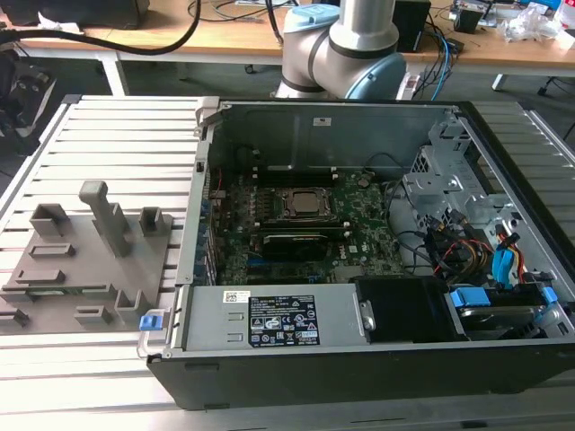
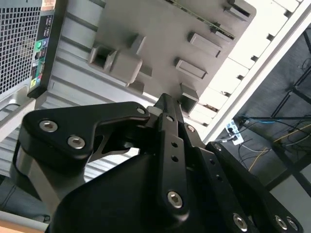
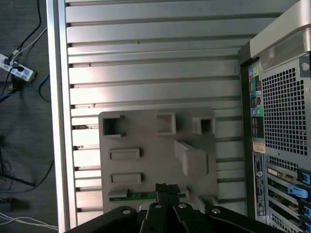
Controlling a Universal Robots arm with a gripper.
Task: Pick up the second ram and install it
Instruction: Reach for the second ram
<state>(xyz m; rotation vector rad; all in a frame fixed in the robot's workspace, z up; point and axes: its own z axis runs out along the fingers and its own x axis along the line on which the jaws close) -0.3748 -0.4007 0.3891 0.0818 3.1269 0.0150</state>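
While the ribbed aluminium table carries everything, the largest thing on it is an open black computer case lying on its side. The case exposes a green motherboard, a metal drive cage and bundled cables. Its perforated rear panel stands just beside the holder plate in the first wrist view. Behind the case's far wall rises the arm's grey and pale-blue base.

The flat grey plastic holder plate rests between the case and the table's outer edge, with bare slatted table beyond its side away from the gripper. Square sockets, low rectangular blocks and one tall slanted post rise from the plate, the post nearest the case.

The black metal gripper hangs over the plate's edge, fingertips pressed together with nothing between them. The second ram, a thin green strip, runs along that same edge of the plate, partly hidden behind the fingertips; whether they touch I cannot tell. Past the table's edge rail, a power strip and loose cables lie on the dark floor.
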